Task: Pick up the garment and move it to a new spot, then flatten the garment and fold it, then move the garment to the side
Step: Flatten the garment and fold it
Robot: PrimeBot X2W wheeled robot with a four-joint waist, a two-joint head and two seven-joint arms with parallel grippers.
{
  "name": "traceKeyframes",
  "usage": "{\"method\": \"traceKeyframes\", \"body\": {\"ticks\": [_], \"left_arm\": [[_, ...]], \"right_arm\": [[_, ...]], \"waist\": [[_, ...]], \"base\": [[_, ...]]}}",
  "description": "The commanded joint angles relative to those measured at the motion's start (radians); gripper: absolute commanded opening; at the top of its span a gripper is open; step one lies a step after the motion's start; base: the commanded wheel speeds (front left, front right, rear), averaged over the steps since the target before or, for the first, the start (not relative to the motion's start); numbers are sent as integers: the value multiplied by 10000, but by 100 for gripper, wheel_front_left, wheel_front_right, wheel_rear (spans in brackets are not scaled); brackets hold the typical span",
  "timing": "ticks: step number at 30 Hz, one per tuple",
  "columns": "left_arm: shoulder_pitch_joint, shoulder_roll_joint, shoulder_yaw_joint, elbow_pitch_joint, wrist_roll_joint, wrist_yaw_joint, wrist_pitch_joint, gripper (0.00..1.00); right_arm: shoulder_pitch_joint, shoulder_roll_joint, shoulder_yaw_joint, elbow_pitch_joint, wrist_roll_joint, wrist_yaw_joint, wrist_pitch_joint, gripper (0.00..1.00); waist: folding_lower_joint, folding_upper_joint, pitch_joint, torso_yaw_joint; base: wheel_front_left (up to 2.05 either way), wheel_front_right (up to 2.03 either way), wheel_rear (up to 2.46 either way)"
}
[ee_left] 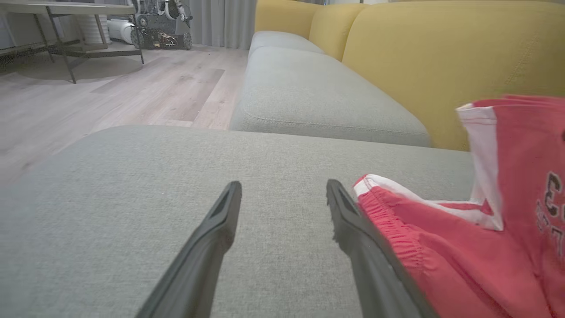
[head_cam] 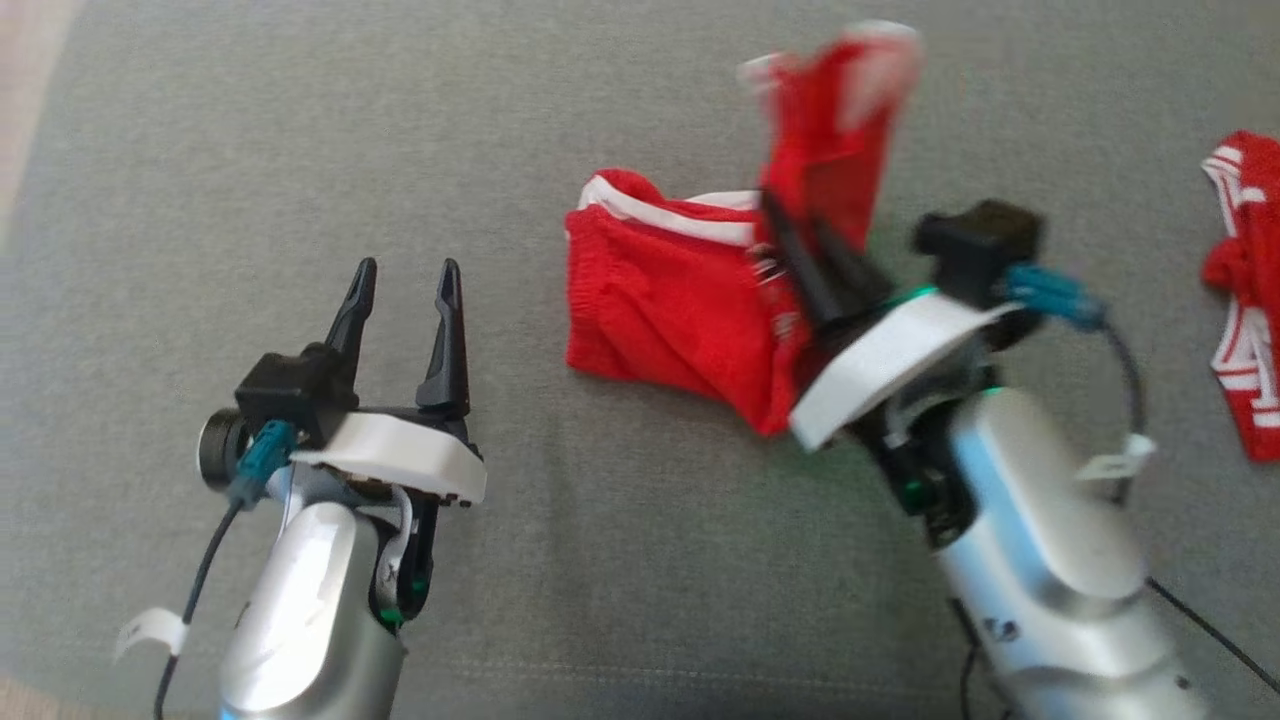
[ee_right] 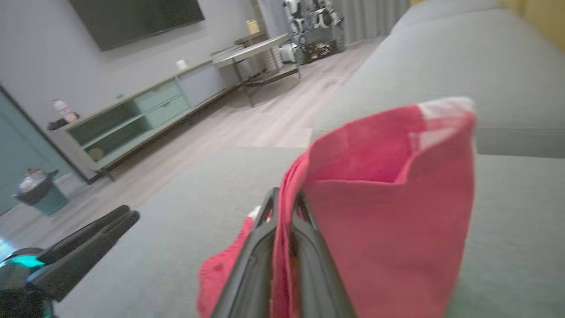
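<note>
The garment (head_cam: 670, 300) is a pair of red shorts with white stripes, lying on the grey sofa seat (head_cam: 300, 150). My right gripper (head_cam: 778, 220) is shut on one part of it and holds that part lifted and blurred above the remainder. In the right wrist view the red cloth (ee_right: 388, 207) is pinched between the fingers of the right gripper (ee_right: 282, 201). My left gripper (head_cam: 407, 275) stands open to the left of the shorts, holding nothing. In the left wrist view the left gripper (ee_left: 282, 190) has its right finger next to the garment (ee_left: 463, 247) at the elastic waistband.
A second red and white piece of clothing (head_cam: 1245, 300) lies at the far right of the seat. The yellow backrest (ee_left: 441, 57) rises behind the cushions. Past the seat's edge are a wooden floor (ee_left: 132, 88) and a table (ee_left: 66, 9).
</note>
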Motion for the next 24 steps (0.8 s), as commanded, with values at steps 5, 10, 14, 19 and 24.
{"method": "traceKeyframes", "body": {"ticks": [5,10,14,19,24], "left_arm": [[-31,72,9,-145,-196,-31,-51,100],[-31,55,-163,-133,-298,28,-51,100],[-15,50,-172,-167,-338,101,-51,100],[5,48,-95,-200,-332,161,-51,100],[14,48,29,-247,-262,209,-51,100]], "right_arm": [[-418,67,2118,878,1459,-9,-213,0],[-714,67,2935,1867,2093,-9,-860,0],[-1022,67,3286,2399,2307,-9,-1218,0],[-1349,68,3741,2357,2378,-9,-1799,100],[-1601,68,3548,1751,2124,-9,-2886,100]], "waist": [[-1,0,-165,605],[-1,0,-74,775],[-1,0,-7,729],[-1,0,28,552],[-1,0,-24,242]], "base": [[0,0,0],[0,0,0],[0,0,0],[0,0,0],[0,0,0]]}}
